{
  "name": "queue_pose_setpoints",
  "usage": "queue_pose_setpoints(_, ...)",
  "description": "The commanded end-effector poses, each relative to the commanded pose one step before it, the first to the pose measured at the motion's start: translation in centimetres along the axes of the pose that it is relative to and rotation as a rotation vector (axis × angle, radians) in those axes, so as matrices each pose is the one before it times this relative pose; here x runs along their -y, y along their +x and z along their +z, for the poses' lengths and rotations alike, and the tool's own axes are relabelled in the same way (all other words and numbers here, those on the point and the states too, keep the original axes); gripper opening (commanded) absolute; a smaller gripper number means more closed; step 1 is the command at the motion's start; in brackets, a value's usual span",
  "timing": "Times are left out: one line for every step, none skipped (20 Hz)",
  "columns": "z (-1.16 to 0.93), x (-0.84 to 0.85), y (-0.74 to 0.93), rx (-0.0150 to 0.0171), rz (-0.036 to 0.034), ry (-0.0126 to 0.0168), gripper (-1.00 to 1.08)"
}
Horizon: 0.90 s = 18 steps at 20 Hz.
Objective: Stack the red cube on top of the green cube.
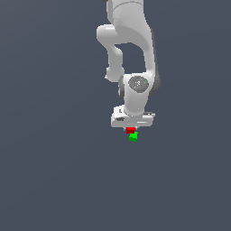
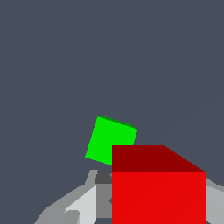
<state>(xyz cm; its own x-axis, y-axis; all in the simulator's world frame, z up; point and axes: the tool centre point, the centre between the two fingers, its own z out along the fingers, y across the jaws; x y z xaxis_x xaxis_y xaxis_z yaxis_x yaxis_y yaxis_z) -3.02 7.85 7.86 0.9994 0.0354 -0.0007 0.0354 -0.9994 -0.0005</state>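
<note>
The red cube (image 1: 130, 130) sits right under my white gripper (image 1: 131, 131), between the fingers. In the wrist view the red cube (image 2: 158, 194) is large and close, held between grey fingers (image 2: 83, 205), so the gripper is shut on it. The green cube (image 1: 133, 137) lies on the grey floor just below and slightly to the exterior view's right of the red cube. In the wrist view the green cube (image 2: 110, 141) lies beyond the red cube, turned at an angle, partly hidden behind it. The red cube hangs above the floor, close to the green cube but offset from it.
The white arm (image 1: 131, 54) rises above the gripper toward the top of the exterior view. The plain grey floor (image 1: 54, 171) surrounds both cubes.
</note>
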Motion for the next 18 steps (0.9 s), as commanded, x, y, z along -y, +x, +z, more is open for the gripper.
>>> queue_pose_setpoints(0.555, 0.963, 0.764, -0.00121, 0.00097, -0.00005, -1.00)
queue_pose_setpoints(0.167, 0.278, 0.214, 0.00000, 0.00000, 0.00000, -1.00)
queue_pose_setpoints(0.140, 0.234, 0.185, 0.00000, 0.00000, 0.00000, -1.00)
queue_pose_setpoints(0.114, 0.192, 0.156, 0.00000, 0.00000, 0.00000, -1.00)
queue_pose_setpoints(0.128, 0.156, 0.131, 0.00057, -0.00001, -0.00038, -1.00)
queue_pose_setpoints(0.068, 0.116, 0.099, 0.00000, 0.00000, 0.00000, -1.00)
queue_pose_setpoints(0.048, 0.081, 0.070, 0.00000, 0.00000, 0.00000, -1.00)
queue_pose_setpoints(0.028, 0.048, 0.042, 0.00000, 0.00000, 0.00000, -1.00)
queue_pose_setpoints(0.009, 0.016, 0.014, 0.00000, 0.00000, 0.00000, -1.00)
queue_pose_setpoints(0.000, 0.000, 0.000, 0.00000, 0.00000, 0.00000, 1.00)
queue_pose_setpoints(0.000, 0.000, 0.000, 0.00000, 0.00000, 0.00000, 1.00)
queue_pose_setpoints(0.000, 0.000, 0.000, 0.00000, 0.00000, 0.00000, 1.00)
queue_pose_setpoints(0.000, 0.000, 0.000, 0.00000, 0.00000, 0.00000, 1.00)
queue_pose_setpoints(0.000, 0.000, 0.000, 0.00000, 0.00000, 0.00000, 1.00)
queue_pose_setpoints(0.000, 0.000, 0.000, 0.00000, 0.00000, 0.00000, 1.00)
queue_pose_setpoints(0.000, 0.000, 0.000, 0.00000, 0.00000, 0.00000, 1.00)
queue_pose_setpoints(0.000, 0.000, 0.000, 0.00000, 0.00000, 0.00000, 1.00)
queue_pose_setpoints(0.000, 0.000, 0.000, 0.00000, 0.00000, 0.00000, 1.00)
